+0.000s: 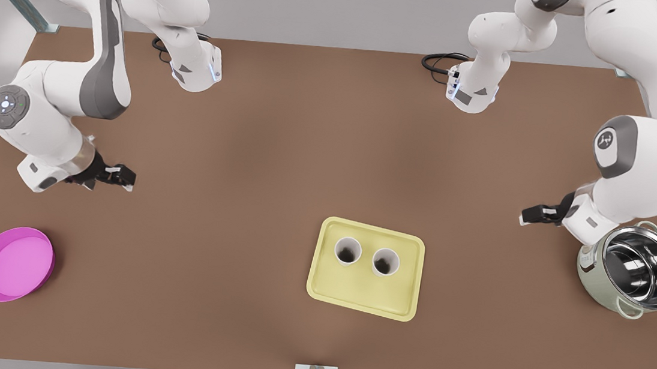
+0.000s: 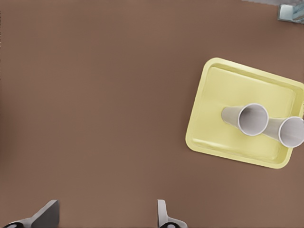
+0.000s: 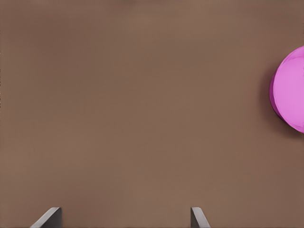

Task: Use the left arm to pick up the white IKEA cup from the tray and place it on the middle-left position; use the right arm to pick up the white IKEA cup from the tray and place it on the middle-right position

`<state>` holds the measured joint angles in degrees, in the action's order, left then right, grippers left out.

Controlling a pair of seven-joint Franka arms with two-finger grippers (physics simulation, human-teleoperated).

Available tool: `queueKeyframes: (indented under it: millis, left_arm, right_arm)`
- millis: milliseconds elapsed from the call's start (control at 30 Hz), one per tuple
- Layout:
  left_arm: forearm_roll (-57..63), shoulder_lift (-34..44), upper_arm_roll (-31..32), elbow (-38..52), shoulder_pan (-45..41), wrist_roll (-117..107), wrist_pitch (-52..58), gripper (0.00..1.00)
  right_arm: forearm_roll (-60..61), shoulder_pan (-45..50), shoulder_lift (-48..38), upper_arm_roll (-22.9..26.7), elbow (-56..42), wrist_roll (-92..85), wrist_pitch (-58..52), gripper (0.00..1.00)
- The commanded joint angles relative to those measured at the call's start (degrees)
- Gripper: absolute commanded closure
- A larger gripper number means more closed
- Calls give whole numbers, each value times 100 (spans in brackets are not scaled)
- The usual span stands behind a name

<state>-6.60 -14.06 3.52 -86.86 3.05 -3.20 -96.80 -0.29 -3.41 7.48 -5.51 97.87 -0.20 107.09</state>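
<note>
Two white cups (image 1: 348,251) (image 1: 385,262) stood upright side by side on the tray (image 1: 363,296). The left gripper (image 1: 533,216), near the steel pot (image 1: 637,269), and the right gripper (image 1: 118,177), above the magenta dish (image 1: 13,263), hung wide and empty over the table (image 1: 248,140).

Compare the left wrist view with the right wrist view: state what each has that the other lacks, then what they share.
Left wrist view's extra: a pale yellow rectangular tray carrying a white cup and a second white cup. Right wrist view's extra: part of a round magenta dish. Shared: plain brown tabletop and each arm's own open fingers, left gripper and right gripper.
</note>
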Motion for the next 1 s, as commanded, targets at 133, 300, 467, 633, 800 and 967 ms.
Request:
queueKeyframes:
  millis: [133,300,467,633,800,967]
  left_arm:
    - [150,-316,52,205,-920,-409,-1131,0]
    - [889,-1467,52,380,-2177,-2914,-2115,0]
    - [906,-2575,8,987,-2309,-3169,-2941,0]
    - [1108,-3023,-44,1215,-2300,-3161,-3389,0]
    - [1416,-3032,-35,802,-2327,-3143,-3548,0]
    - [1416,-2936,-35,626,-2379,-3161,-3539,0]
  right_arm:
    - [3,622,517,-11,-558,29,831,0]
    - [74,1729,1027,-38,-770,143,848,0]
    - [12,2793,2284,-170,-2105,934,796,0]
    - [3,3092,3435,-170,-3599,1672,875,0]
    - [3,3382,3989,-82,-3907,2051,1384,0]
    - [3,3637,4534,-55,-4197,2490,2140,0]
